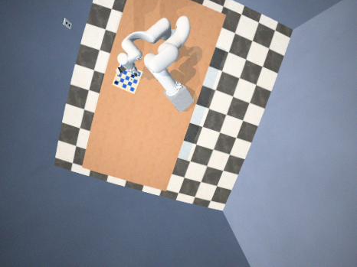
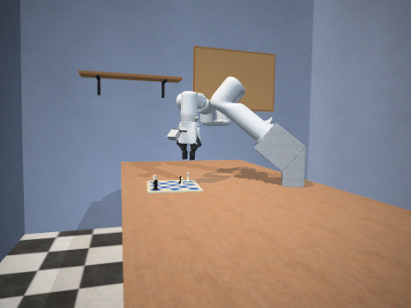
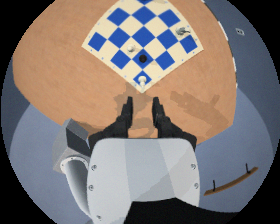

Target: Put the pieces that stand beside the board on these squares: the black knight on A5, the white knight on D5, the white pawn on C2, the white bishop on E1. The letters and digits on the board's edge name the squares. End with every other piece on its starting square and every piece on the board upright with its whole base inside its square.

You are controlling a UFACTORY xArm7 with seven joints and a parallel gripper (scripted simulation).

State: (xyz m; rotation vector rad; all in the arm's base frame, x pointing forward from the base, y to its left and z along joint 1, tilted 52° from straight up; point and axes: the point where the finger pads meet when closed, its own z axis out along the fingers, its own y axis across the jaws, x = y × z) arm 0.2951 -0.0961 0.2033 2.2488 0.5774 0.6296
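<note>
The small blue and white chessboard [image 1: 132, 89] [image 2: 194, 189] [image 3: 106, 31] lies on the table. My gripper [image 2: 189, 155] [image 3: 142, 103] hangs above the board's near corner with its fingers apart and nothing between them. In the wrist view a white piece [image 3: 143, 80] [image 2: 188, 176], which looks like the bishop, stands upright on that corner square just ahead of the fingertips. A black piece [image 3: 143, 57] [image 2: 180, 181] stands one square further in. A small white piece [image 3: 130, 47] stands beside it. A white piece [image 3: 181, 32] stands near the right edge. A black piece [image 2: 155, 184] stands on the far corner.
The board lies near the edge of a long orange table [image 2: 247, 243] [image 1: 130, 141]. The arm's grey base block [image 2: 287, 154] [image 1: 178, 99] stands on the table to the right of the board. A wall shelf [image 2: 130, 76] and a cork panel [image 2: 234, 77] are behind.
</note>
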